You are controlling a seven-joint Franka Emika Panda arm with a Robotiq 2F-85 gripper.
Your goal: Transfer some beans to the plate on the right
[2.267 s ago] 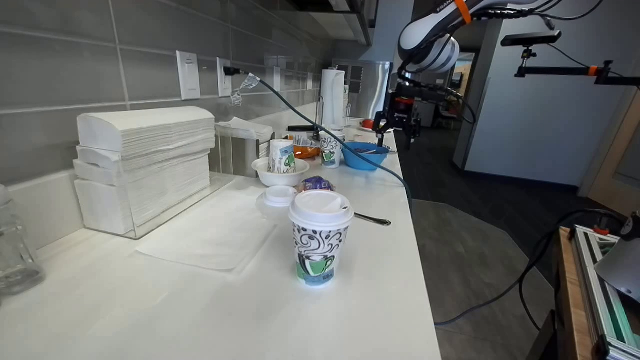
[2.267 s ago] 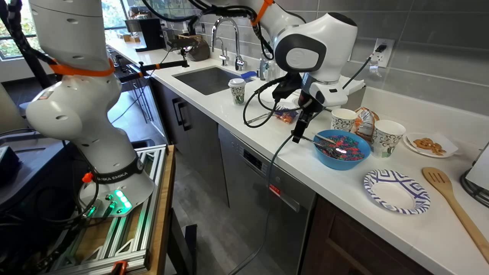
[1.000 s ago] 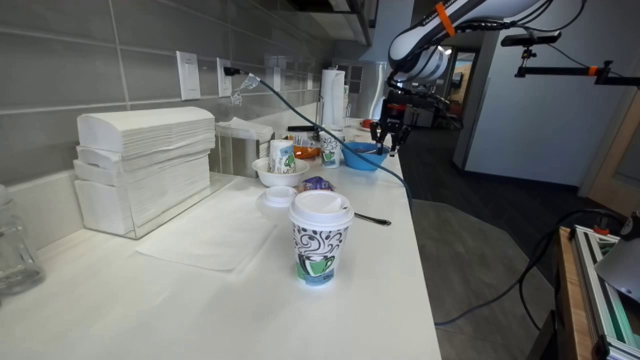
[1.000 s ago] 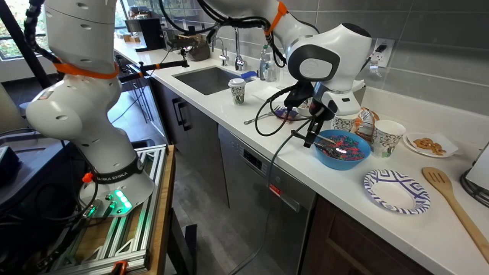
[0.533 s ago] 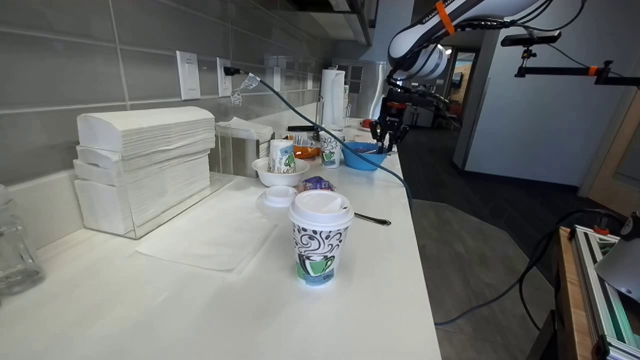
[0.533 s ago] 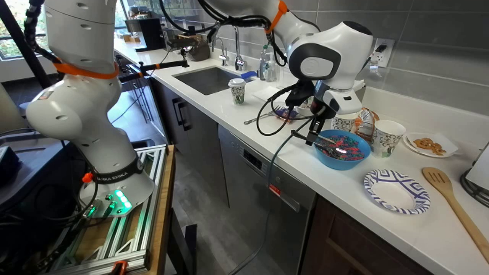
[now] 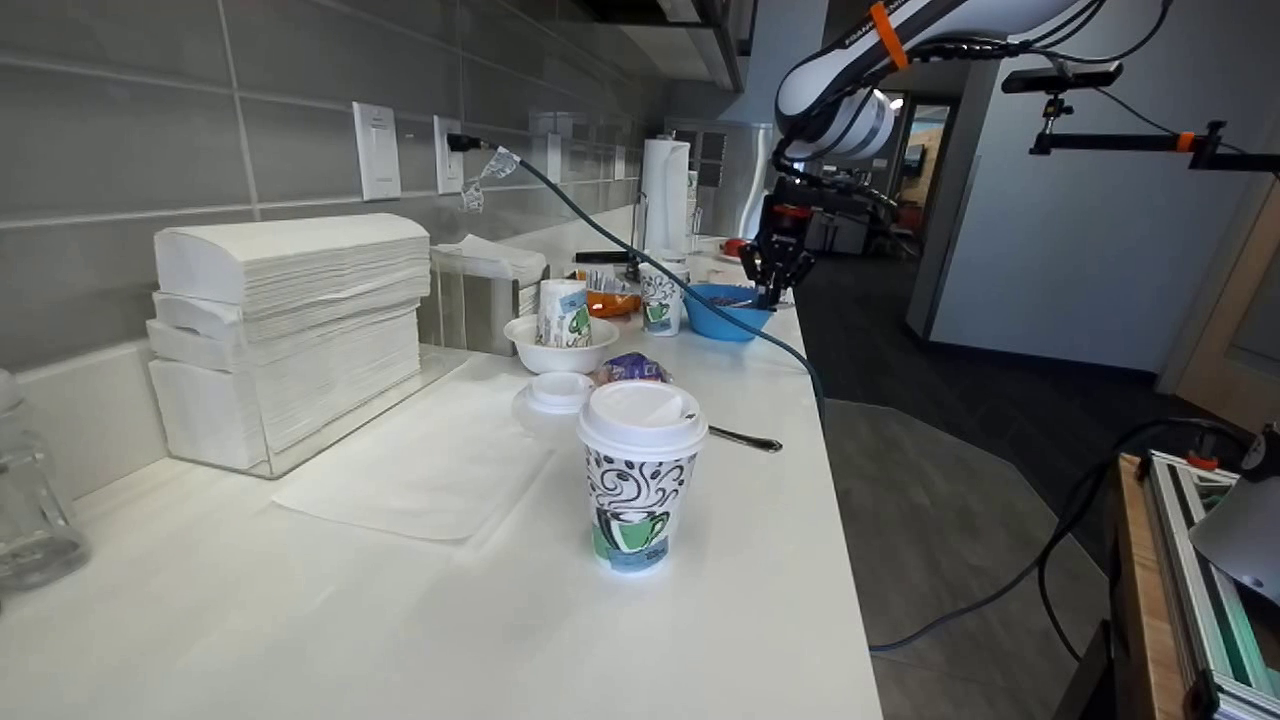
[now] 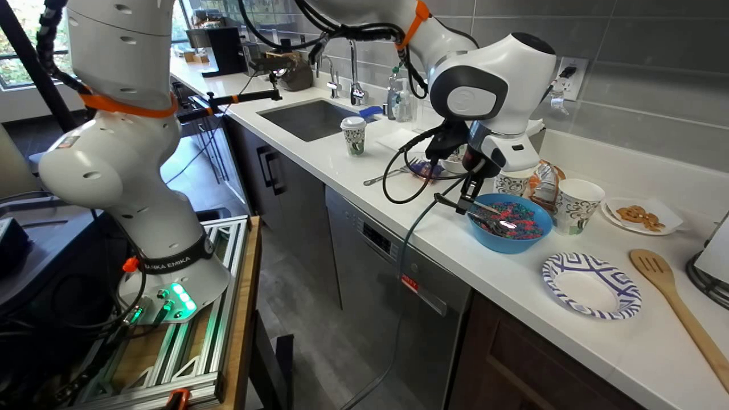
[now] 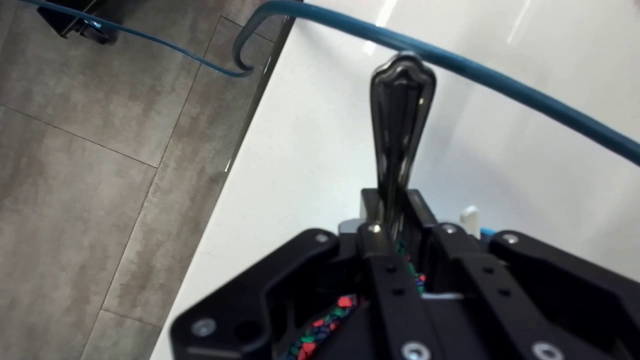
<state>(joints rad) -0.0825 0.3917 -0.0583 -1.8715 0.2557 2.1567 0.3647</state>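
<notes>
- Your gripper [image 9: 395,206] pinches the spoon [image 9: 400,107] by the narrow part of its handle, a finger on each side; no gap shows between them and the metal, though the wrist view is blurred there.
- In an exterior view the broad handle end sticks out left of the bowl [image 8: 504,244]; the head lies among the beans [image 8: 523,221], its outline hard to make out.
- The beans sit in that bowl. The patterned plate [image 8: 586,289], near and to its right, likely your goal, has none.
- The spoon should feel stiff, light and slick; loaded, it may roll in your grip. The narrow part looks a sound place to hold, so firm the pinch before you lift.
- The beans look small and loose and would likely spill, so carry the head level.
- Watch the pale stick [image 8: 485,207] near the handle: it could snag.
- The patterned plate looks like thin paper; pressing its rim would probably tip it.
</notes>
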